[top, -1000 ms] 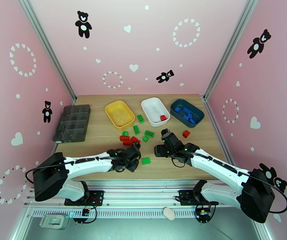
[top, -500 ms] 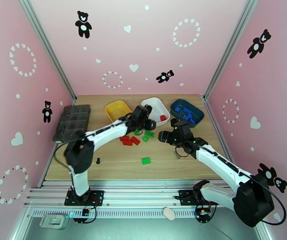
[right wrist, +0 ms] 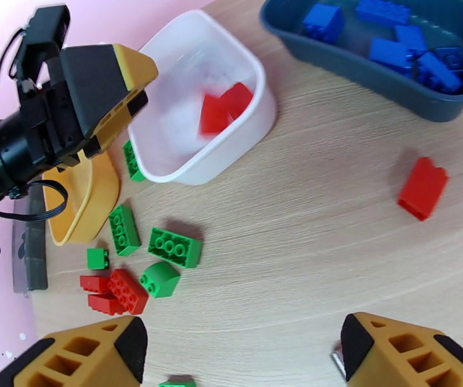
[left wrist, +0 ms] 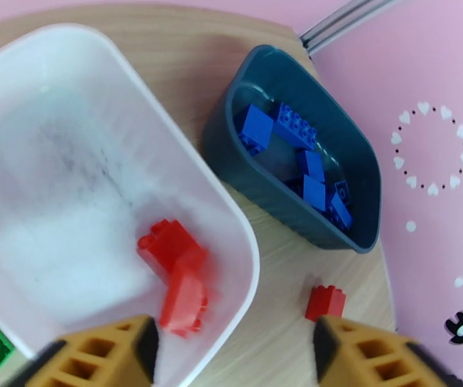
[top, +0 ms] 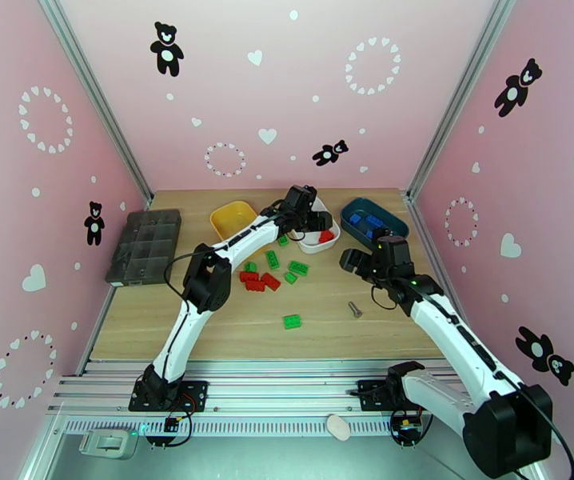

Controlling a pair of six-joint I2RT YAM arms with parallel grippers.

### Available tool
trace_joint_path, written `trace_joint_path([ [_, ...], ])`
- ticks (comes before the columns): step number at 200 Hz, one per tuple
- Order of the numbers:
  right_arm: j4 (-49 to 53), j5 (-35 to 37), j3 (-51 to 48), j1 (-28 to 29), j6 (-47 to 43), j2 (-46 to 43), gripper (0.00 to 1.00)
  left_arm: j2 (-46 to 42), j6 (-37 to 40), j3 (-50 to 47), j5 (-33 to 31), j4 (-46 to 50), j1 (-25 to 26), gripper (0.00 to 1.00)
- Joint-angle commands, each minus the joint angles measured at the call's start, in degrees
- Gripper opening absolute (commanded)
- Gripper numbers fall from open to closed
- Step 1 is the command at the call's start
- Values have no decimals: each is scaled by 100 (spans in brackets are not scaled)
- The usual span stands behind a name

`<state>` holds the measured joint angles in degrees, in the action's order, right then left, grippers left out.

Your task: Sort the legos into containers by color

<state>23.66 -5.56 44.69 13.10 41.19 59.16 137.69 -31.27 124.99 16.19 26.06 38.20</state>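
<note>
The left hand [left wrist: 235,348] and right hand [right wrist: 238,356] are wide and empty; the right could knock the loose red brick [right wrist: 423,188] away.

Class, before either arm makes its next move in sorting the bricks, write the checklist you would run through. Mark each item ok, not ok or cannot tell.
1. Left gripper open, nothing between its fingers: ok.
2. Right gripper open and empty: ok.
3. Two red studded plastic bricks lie inside the white rounded plastic tub: ok.
4. Dark teal plastic tub holds only blue bricks: ok.
5. Loose red brick on the wooden table has free space around it: ok.
6. Green bricks sorted: not ok, they lie on the table.
</note>
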Motion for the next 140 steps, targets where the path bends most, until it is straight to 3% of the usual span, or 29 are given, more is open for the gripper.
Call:
trace_joint_path([
  [1,512,415,126,-38,-147,-146,85,-368,-14,-49,172,-1,-53,76],
  [82,647,1218,-21,-152,-61,158,85,-3107,250,-3781,-436,-1155,249,84],
  [110,574,1474,-31,-167,3,390,83,-3663,247,-5021,-610,-1551,582,87],
  [140,489,1854,40,-270,170,789,79,-3885,129,-5924,-695,-2069,991,97],
])
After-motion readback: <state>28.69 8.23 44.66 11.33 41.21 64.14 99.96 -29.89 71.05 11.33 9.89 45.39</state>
